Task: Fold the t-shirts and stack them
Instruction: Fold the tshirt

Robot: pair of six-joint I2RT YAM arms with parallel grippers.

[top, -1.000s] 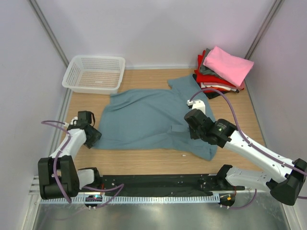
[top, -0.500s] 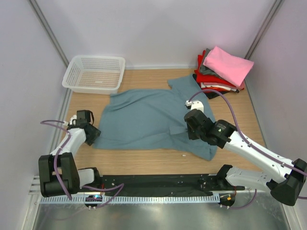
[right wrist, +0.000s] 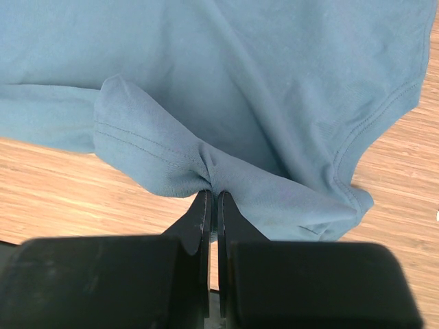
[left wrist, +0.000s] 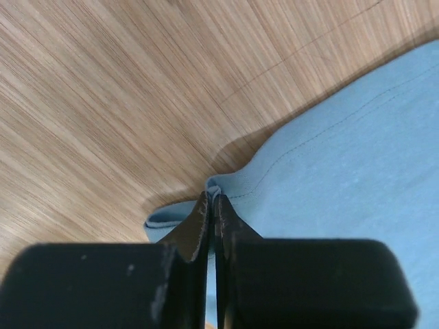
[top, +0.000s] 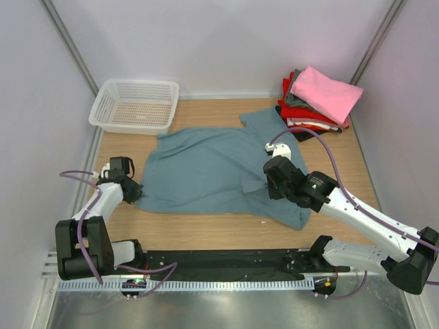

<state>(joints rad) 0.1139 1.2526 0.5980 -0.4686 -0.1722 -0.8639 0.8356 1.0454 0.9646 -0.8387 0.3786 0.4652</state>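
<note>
Wood tabletop [top: 206, 233], white walls [top: 226, 41], teal shirt [top: 206, 168]

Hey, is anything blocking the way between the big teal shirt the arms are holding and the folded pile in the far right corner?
Nothing visible does. The large teal-blue cloth t-shirt, pinched by the left gripper and right gripper, has its far edge right beside the pink-topped stack of folded shirts.

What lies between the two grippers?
The teal t-shirt, spread out, fills the stretch; left gripper and right gripper each pinch its cloth. Top external view shows it.
</note>
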